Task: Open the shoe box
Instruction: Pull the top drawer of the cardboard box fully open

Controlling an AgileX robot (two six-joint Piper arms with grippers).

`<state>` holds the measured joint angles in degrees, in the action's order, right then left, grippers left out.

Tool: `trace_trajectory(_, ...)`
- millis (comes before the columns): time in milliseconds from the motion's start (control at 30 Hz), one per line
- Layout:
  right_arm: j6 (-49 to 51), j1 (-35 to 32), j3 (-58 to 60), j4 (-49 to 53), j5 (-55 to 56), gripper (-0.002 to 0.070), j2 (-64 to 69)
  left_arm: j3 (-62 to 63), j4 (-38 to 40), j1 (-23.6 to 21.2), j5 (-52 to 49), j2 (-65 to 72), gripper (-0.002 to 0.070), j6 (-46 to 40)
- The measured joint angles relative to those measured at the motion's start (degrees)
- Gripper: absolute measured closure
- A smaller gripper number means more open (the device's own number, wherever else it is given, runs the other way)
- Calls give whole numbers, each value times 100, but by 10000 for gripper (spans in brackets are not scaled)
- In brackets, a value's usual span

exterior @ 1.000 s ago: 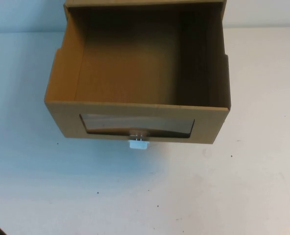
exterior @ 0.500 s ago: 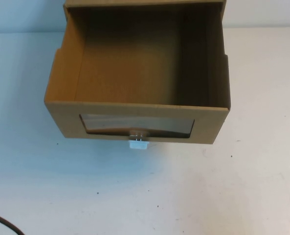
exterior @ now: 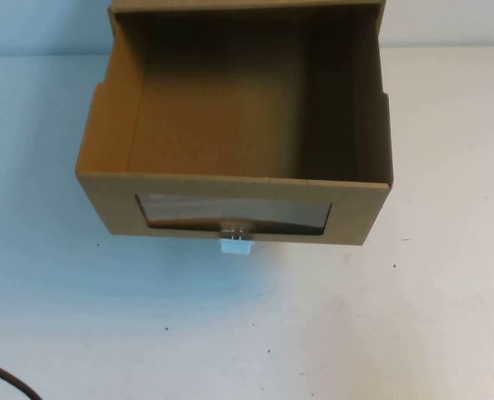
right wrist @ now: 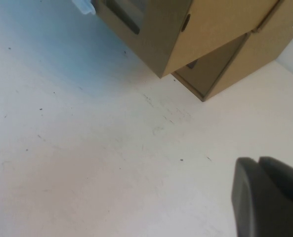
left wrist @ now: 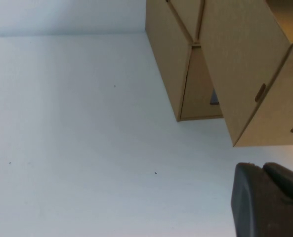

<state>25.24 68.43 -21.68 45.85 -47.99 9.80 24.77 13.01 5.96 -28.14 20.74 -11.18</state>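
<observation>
Brown cardboard shoe box (exterior: 230, 125), wide open

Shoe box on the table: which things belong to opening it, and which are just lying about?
For the job: shoe box, drawer pulled out; its white pull tab; left hand, shut, over the table left of the box; right hand, shut, over the table right of it.
Lying about: dark cable at the near left corner.
</observation>
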Motion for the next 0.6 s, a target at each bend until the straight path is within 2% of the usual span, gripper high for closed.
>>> trace_trajectory(167, 0, 0, 0, 0, 0, 689, 0, -13, 0, 86, 0, -126, 680, 0)
trace_trajectory(333, 0, 0, 0, -4, 0, 689, 0, -198, -156, 101, 15, -872, 680, 0)
trace_trajectory(467, 0, 0, 0, -13, 4, 689, 0, -802, -646, 101, 297, -1310, 680, 0)
trace_trajectory(600, 0, 0, 0, -13, 4, 689, 0, -1744, -632, 101, 923, -1721, 680, 13)
